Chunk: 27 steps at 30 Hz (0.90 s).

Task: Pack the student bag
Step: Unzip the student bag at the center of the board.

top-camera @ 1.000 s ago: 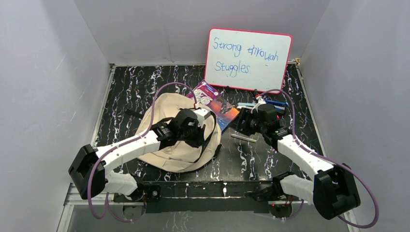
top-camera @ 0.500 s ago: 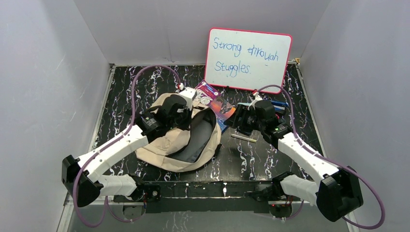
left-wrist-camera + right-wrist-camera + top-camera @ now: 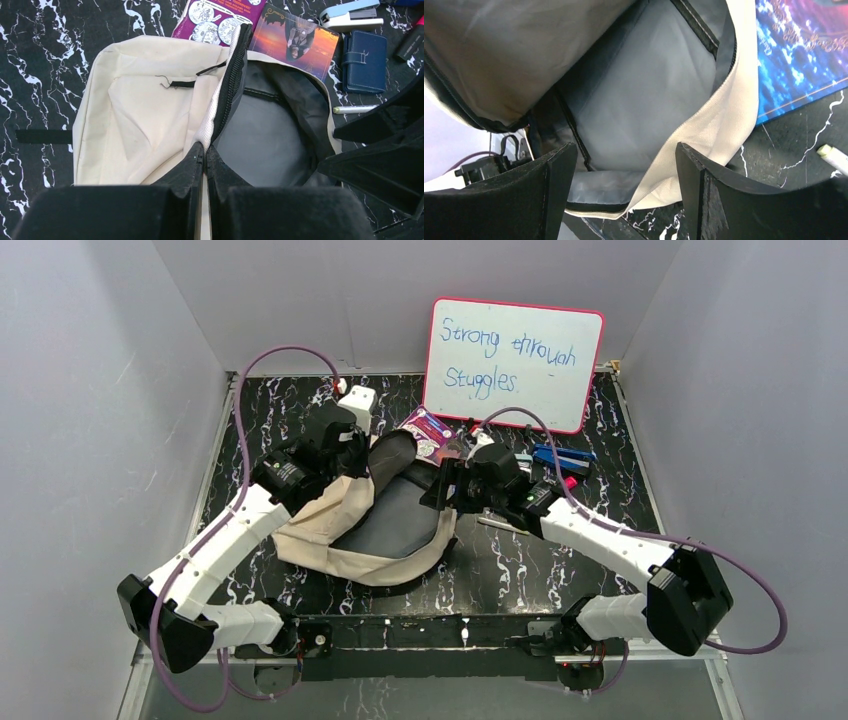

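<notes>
cream canvas student bag [image 3: 320, 530], laid left of centre on the black marbled table [image 3: 500, 575], main mouth unzipped and grey lining exposed. the zipper edge of its upper side is clamped between the closed jaws of the left gripper [image 3: 205, 150] and held raised. the right gripper [image 3: 623, 152] is set at the mouth, jaws wide apart above the cream rim, nothing clasped.

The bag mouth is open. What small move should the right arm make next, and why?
Probably lower the right gripper and close it on the cream rim of the student bag. Its open jaws are above that rim, while the left gripper is shut on the opposite zipper edge. Two grips would likely hold the mouth wide.
</notes>
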### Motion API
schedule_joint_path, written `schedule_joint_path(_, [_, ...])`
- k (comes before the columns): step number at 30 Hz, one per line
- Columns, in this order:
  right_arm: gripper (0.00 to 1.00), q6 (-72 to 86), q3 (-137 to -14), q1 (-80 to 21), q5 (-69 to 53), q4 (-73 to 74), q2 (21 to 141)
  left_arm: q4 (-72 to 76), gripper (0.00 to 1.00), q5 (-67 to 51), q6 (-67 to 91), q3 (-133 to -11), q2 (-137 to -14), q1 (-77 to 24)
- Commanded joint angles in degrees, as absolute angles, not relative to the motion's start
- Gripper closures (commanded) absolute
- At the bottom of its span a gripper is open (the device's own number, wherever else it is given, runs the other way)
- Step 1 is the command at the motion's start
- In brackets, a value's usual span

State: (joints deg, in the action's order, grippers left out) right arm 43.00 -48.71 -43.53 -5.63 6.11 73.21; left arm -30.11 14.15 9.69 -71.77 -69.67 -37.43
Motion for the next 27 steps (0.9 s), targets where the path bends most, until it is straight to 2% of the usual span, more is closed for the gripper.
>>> schedule_joint_path(1, [0.2, 43.1, -54.0, -44.2, -0.7, 0.5, 72.1, -28.7, 1.0, 12.0, 7.8, -73.9, -68.6, -37.1])
schedule_joint_path(5, [0.2, 45.7, -57.8, -44.2, 0.6, -2.2, 73.5, -28.0, 1.0, 7.6, 6.9, -72.1, -67.6, -37.2])
schedule_joint_path(8, [0.21, 51.9, -61.2, -44.2, 3.4, -0.7, 76.0, -26.7, 1.0, 6.0, 5.7, -70.1, -66.2, -37.2])
schedule_joint_path(15, [0.18, 68.9, -63.5, -44.1, 0.5, 1.4, 82.3, -24.3, 1.0, -3.0, 3.9, -65.9, -64.8, -37.2])
schedule_joint_path(21, [0.17, 72.2, -61.7, -44.1, -4.6, -2.6, 85.6, -24.3, 1.0, -8.7, 2.6, -64.3, -65.6, -37.1])
schedule_joint_path(27, [0.23, 72.3, -59.5, -44.1, -3.3, -4.0, 83.6, -24.6, 1.0, -8.5, 2.1, -62.9, -65.8, -37.2])
